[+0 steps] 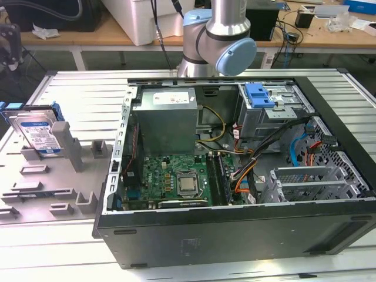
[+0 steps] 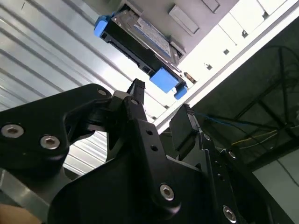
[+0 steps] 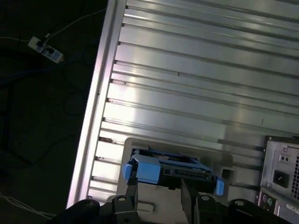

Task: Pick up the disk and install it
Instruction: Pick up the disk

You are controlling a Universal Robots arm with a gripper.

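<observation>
Hovering my gripper [image 2: 161,99] clear of the disk [image 1: 38,134].
Fingers spread, empty; the disk leans in its grey holder [image 1: 69,144] beside the computer case [image 1: 235,235].

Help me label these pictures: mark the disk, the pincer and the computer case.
disk [image 1: 38,134], exterior view, its label.
pincer [image 2: 161,97], second wrist view, midway between fingertips.
computer case [image 1: 235,235], exterior view, black side wall.

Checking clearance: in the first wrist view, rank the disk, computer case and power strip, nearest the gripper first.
From the open gripper:
1. Disk, in its grey holder, closest.
2. Computer case, on the table.
3. Power strip, down on the floor.
</observation>
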